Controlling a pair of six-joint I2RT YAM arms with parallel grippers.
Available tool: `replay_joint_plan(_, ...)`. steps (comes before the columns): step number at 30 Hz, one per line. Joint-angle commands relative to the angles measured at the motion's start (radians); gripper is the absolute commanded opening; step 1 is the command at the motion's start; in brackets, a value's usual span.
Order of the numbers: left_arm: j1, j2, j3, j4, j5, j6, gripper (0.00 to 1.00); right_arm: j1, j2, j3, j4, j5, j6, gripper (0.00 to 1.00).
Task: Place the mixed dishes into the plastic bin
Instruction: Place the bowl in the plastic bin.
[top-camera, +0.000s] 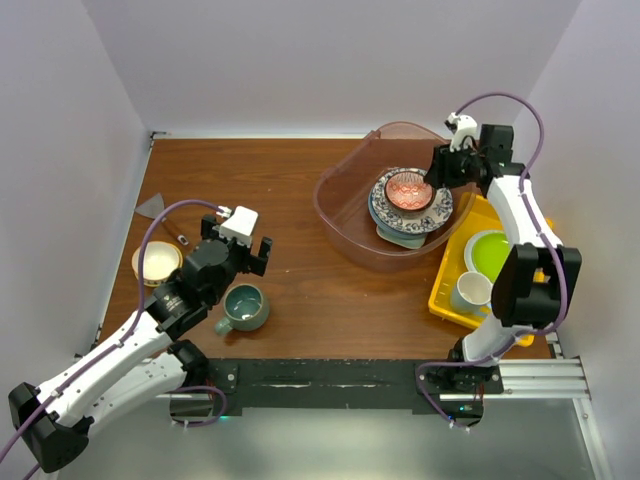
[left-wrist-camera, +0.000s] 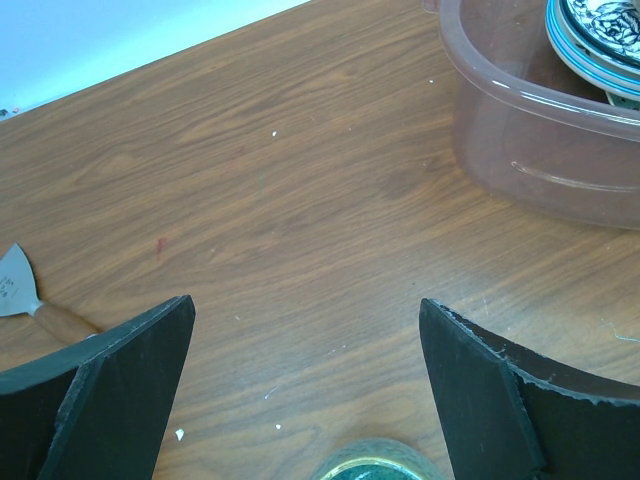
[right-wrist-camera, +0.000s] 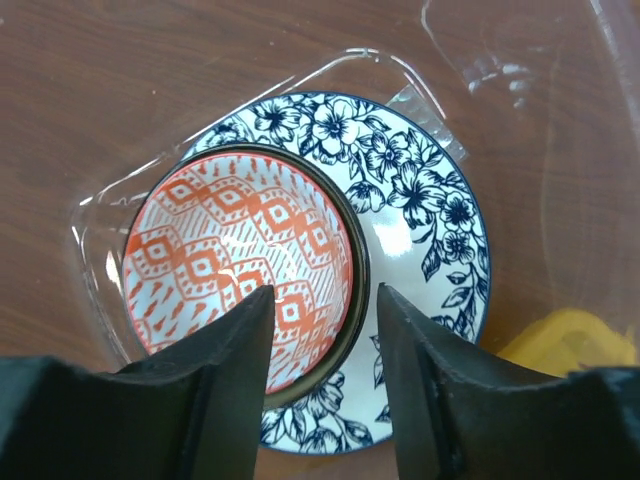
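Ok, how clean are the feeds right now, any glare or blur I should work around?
Top external: even light, sharp, soft shadows only. Right wrist: red bowl crisp, white glare streaks on the plastic bin wall. Left wrist: table sharp, mug rim blurred and cropped at the bottom edge.

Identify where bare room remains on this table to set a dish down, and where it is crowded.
Free: the bare table between the grey-teal mug and the plastic bin, and the far strip left of the bin. Crowded: the bin's middle, filled by stacked plates and a red bowl, and the yellow tray.
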Motion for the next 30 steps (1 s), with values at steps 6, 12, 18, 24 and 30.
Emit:
replay_joint_plan(6,0.011,-0.011,-0.006,0.034,-0.009,0.008,1.0,-0.004,-0.271,-0.119,0.048,-0.073,-0.026,0.7)
replay_joint_plan(12,0.014,-0.012,-0.006,0.034,-0.016,0.005,1.0,-0.006,-0.424,-0.219,0.067,-0.152,-0.037,0.92)
replay_joint_plan(18,0.017,-0.016,-0.008,0.033,-0.027,-0.001,1.0,-0.007,-0.524,-0.285,0.088,-0.23,-0.037,0.98)
replay_joint_plan(24,0.018,-0.012,-0.009,0.031,-0.042,-0.004,1.0,-0.013,-0.582,-0.351,0.124,-0.288,-0.036,0.98)
replay_joint_plan(30,0.026,-0.002,-0.009,0.03,-0.052,-0.004,1.0,-0.026,-0.616,-0.431,0.176,-0.324,-0.036,0.98)
